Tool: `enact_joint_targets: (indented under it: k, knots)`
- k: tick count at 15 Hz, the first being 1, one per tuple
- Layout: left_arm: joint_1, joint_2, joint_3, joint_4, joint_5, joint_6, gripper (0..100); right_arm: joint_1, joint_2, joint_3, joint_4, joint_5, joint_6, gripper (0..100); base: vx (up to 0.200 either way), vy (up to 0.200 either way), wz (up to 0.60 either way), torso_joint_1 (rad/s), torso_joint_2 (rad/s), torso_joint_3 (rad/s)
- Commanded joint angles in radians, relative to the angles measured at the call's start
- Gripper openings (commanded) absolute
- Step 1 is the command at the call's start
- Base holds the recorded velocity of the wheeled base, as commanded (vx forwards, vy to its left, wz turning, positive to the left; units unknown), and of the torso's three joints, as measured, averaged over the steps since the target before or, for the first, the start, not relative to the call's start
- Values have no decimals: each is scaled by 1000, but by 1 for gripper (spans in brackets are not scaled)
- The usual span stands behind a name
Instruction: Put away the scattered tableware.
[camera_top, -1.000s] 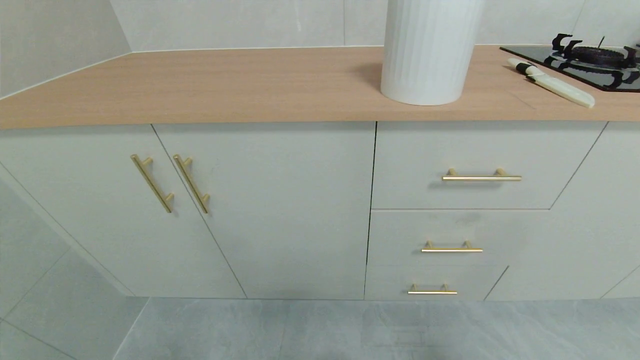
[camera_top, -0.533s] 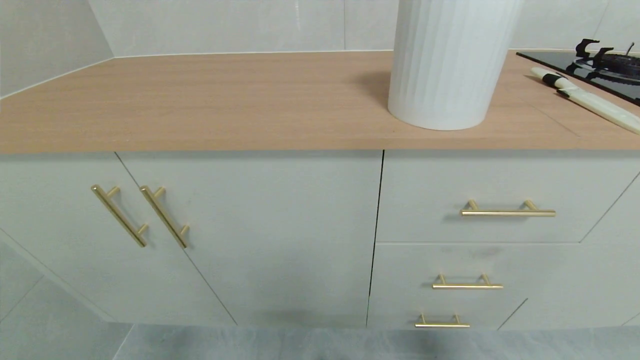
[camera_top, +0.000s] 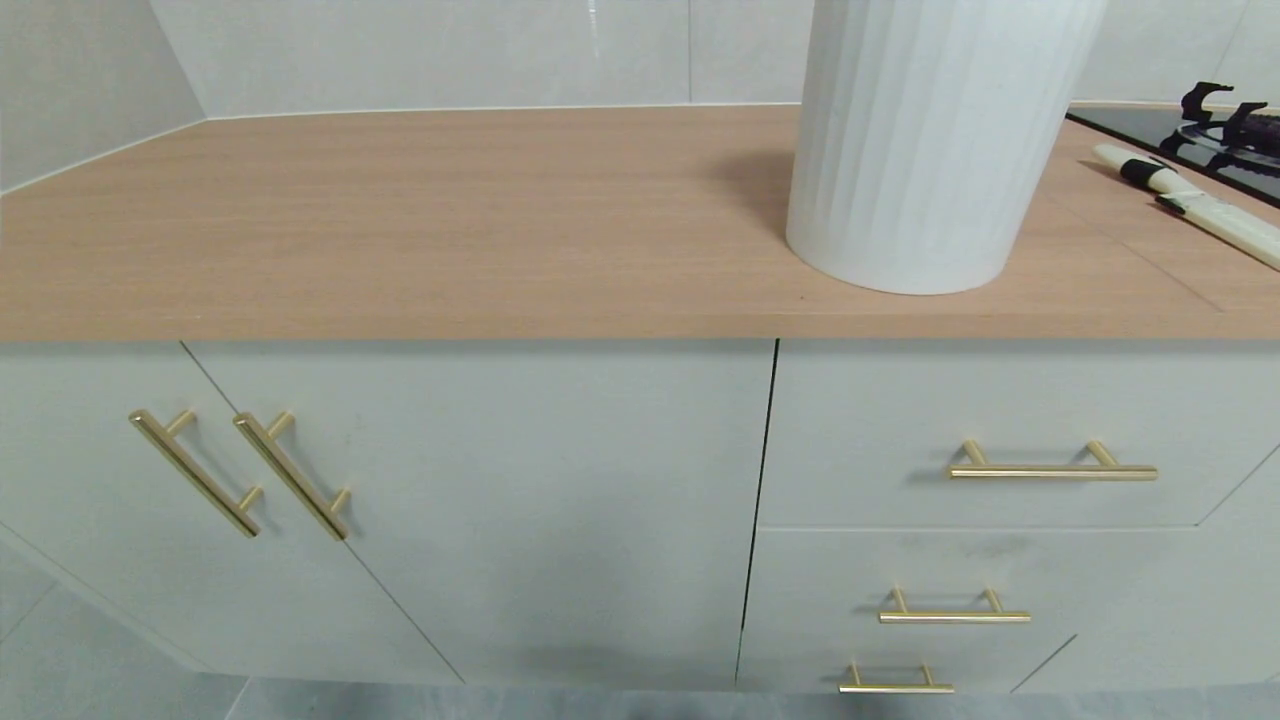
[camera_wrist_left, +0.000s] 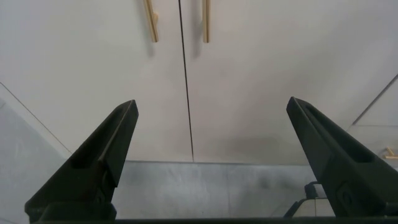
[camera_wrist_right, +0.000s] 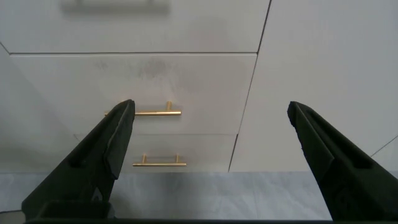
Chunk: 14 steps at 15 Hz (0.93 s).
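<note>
Facing cabinet w/ L gripper + R gripper jaws wide, empty; knife near white bin on counter.

knife tip, container top cropped.

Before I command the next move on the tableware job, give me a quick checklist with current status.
1. Left gripper empty, fingers open: ok.
2. Right gripper empty, fingers open: ok.
3. Knife located, lying on the countertop to the right of the white ribbed container, apart from it: ok.
4. Container's inside free: cannot tell, its rim is cut off.
5. Grippers at countertop height: not ok, both point at the cabinet fronts below it.
</note>
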Motion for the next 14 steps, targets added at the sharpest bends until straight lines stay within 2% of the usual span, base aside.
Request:
enact_joint_targets:
  k: [1, 13, 14]
  knots:
    - [0, 0, 0, 0, 0, 0, 100, 0, 2, 0, 0, 0, -1, 100, 0, 0, -600, 7, -2, 7]
    - [0, 0, 0, 0, 0, 0, 100, 1, 2, 0, 0, 0, -1, 100, 0, 0, 0, 0, 0, 0]
    - [0, 0, 0, 0, 0, 0, 100, 0, 2, 0, 0, 0, -1, 100, 0, -200, 0, -2, -2, 7]
